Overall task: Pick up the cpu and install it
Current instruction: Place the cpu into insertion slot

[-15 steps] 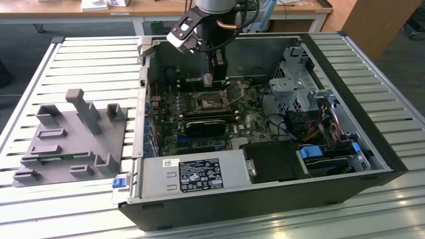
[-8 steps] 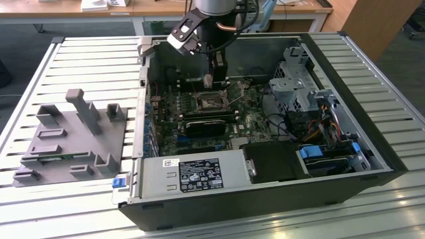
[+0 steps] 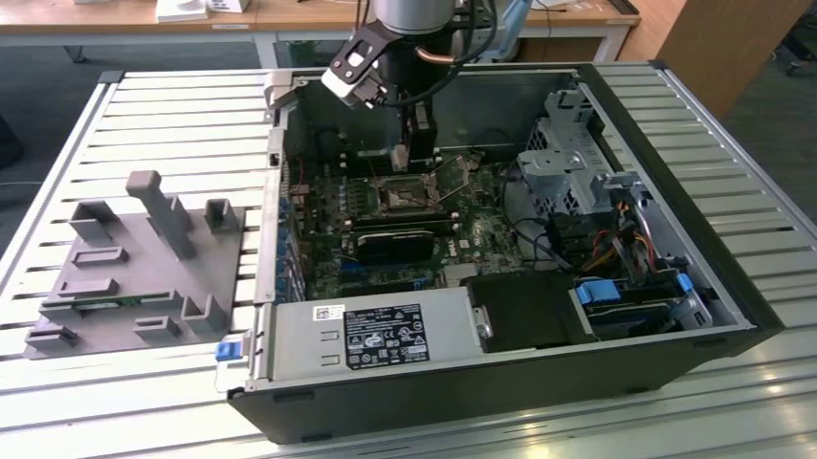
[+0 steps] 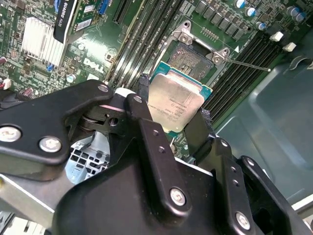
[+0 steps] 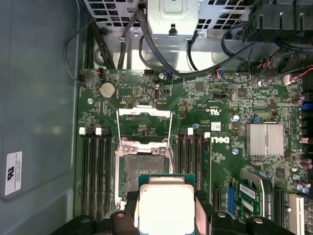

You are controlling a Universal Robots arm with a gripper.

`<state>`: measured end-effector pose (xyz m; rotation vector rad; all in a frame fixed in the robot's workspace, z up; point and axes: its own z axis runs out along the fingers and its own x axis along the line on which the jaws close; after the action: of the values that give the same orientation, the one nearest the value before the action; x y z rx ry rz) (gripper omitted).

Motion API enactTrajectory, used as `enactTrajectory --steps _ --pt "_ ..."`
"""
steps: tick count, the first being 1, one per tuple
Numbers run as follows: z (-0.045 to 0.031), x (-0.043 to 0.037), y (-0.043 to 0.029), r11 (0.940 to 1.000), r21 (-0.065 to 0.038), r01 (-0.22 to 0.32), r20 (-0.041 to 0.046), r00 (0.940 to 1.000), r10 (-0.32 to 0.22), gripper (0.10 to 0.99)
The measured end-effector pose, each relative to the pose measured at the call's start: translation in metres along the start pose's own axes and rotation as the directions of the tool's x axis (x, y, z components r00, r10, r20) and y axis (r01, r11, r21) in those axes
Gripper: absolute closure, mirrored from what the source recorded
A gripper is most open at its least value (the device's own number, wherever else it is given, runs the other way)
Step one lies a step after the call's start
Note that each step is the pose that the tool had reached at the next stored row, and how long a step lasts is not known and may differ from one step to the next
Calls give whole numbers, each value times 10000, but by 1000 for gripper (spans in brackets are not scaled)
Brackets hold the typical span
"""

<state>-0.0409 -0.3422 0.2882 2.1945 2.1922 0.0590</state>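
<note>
exterior view, left to right: grey plastic fixture (image 3: 134, 263) with upright posts sits on the slatted metal table (image 3: 77, 402) at the exterior view's left. beside it is the open black computer case (image 3: 734, 277) lying on its side, filling the middle and right of the frame. grey power supply box (image 3: 370, 339) with a white label is at the lower middle, inside the case's near edge. the arm comes down from the top middle, with the gripper (image 3: 408, 153) inside the case, hovering over the green motherboard (image 3: 473, 239) just above the open socket (image 3: 406, 196). a black card (image 3: 396, 244) lies just below the socket in the frame. metal drive cage (image 3: 575, 158) and coloured cables (image 3: 626, 253) are at the exterior view's right. in both wrist views the claw (image 4: 172, 108) (image 5: 166, 218) is pinching the cpu (image 4: 178, 95) (image 5: 166, 203) by two opposite edges, black fingers (image 4: 143, 87) touching its sides, shiny silver top facing the camera. the cpu is held in the air over the board, close to the socket (image 4: 193, 58) (image 5: 144, 171) but not seated in it. the socket's metal frame is flipped up and its pin area is bare. ram slots (image 5: 95, 166) run on both sides of the socket.
</note>
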Motion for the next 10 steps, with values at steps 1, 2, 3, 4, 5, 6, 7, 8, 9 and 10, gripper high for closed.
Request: enactTrajectory --steps 1,2,3,4,5,6,7,8,9,10 --pt "4 4 -1 10000 -1 -1 0 10000 1 545" --pt "10 7 -1 10000 -1 -1 -3 10000 1 545" --pt "16 9 -1 10000 -2 0 -3 10000 0 545" --pt "22 11 -1 10000 -1 0 -1 10000 0 545" --pt "28 14 -2 10000 -1 -1 -2 10000 1 545" --pt "36 16 -2 10000 -1 0 -1 10000 0 545" --pt "43 17 -2 10000 -1 0 -2 10000 0 545" --pt "51 18 -3 10000 -1 -1 -2 10000 1 545" --pt "58 19 -4 10000 0 -1 -2 10000 1 545" --pt "65 20 -4 10000 -1 -1 -1 10000 1 545"
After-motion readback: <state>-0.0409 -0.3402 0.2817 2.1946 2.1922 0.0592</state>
